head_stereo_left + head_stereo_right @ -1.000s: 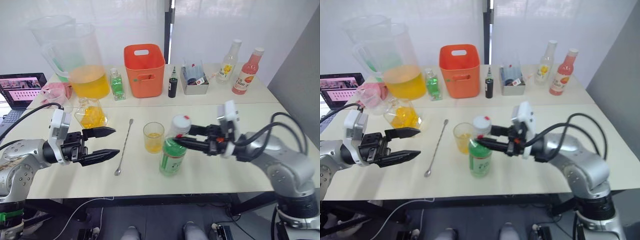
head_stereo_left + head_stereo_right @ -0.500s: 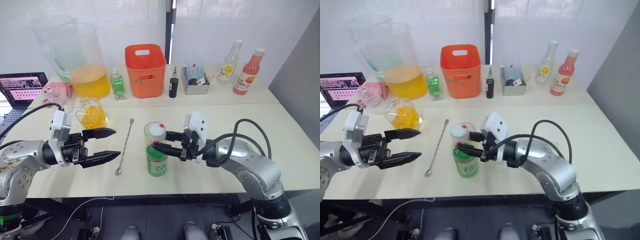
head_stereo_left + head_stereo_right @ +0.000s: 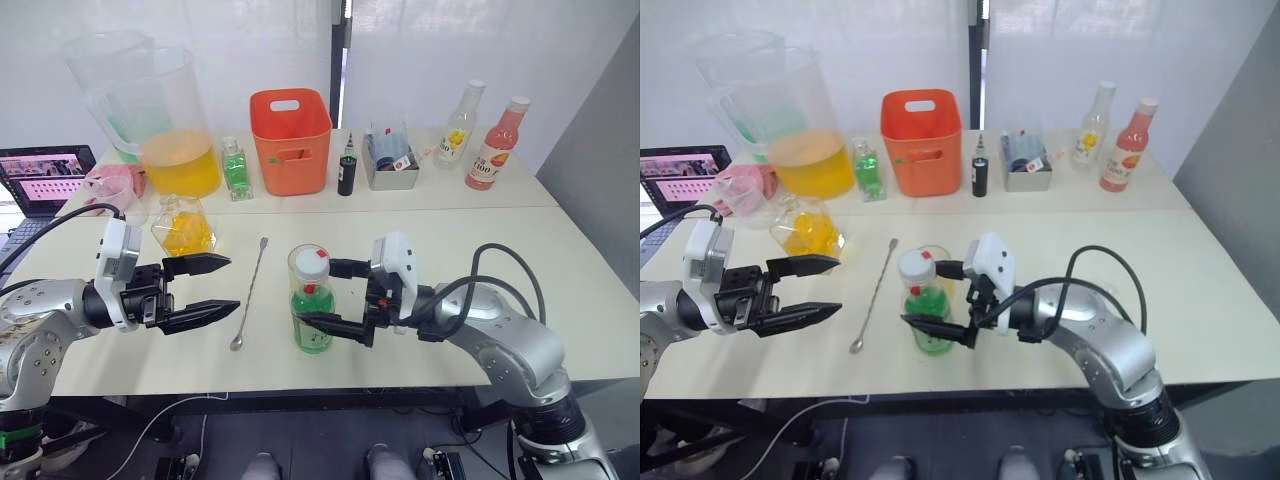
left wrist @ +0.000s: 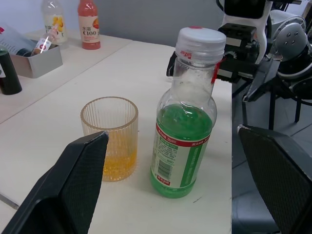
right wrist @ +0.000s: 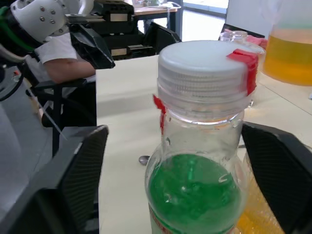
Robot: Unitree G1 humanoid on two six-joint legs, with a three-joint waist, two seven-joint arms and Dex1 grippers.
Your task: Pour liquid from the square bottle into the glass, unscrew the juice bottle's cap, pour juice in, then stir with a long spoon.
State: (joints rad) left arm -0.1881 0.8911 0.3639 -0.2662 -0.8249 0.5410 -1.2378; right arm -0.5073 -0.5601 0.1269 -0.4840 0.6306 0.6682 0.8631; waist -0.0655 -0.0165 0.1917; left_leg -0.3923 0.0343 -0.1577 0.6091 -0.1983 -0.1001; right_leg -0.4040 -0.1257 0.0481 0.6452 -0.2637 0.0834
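Juice bottle (image 3: pixel 312 305), part full of green liquid, stands upright on the bench (image 3: pixel 560 250) near its front edge, roughly midway between the two arms. Its white cap (image 3: pixel 312 259) with red trim is on the neck. The right gripper (image 3: pixel 335 296) reaches in from the right with its fingers spread wide, one on the far side of the bottle at neck height and one on the near side lower down; neither seems to touch the bottle, though from the head views this is hard to judge. The left gripper (image 3: pixel 210 288) hovers above the bench well to the left of the bottle, its fingers also spread and pointing right, holding nothing.

At the far left of the bench stand two big pitchers, the nearer pitcher (image 3: pixel 170 125) holding orange liquid. An orange bin (image 3: pixel 290 140) sits at the far middle, with a pink bottle (image 3: pixel 497 142) and a yellow-labelled bottle (image 3: pixel 457 123) at the far right. A square flask (image 3: pixel 183 228) with yellow contents is just beyond the left gripper.

The glass (image 4: pixel 110 138), ribbed and holding a little yellow liquid, stands just behind the juice bottle, close beside it. The long spoon (image 3: pixel 249 292) lies flat on the bench between the left gripper and the bottle, bowl toward the near edge.
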